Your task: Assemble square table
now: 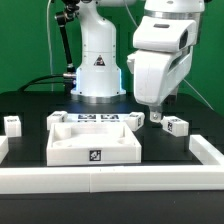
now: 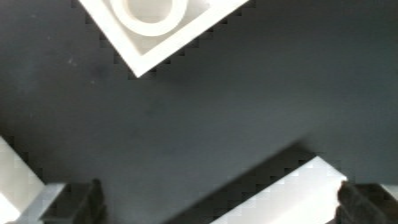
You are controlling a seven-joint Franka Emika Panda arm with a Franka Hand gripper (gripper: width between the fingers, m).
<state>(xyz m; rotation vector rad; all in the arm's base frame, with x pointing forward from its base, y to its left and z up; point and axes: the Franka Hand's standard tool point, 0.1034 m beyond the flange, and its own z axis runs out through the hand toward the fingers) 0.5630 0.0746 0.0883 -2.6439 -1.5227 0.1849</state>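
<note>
One tagged square table top, tool wide open, holding nothing

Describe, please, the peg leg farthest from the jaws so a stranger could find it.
Start at the big white square plastic tray-like top in the middle. At the exterior view's left edge, one short white tagged peg leg sits alone, apart from the other legs.
</note>
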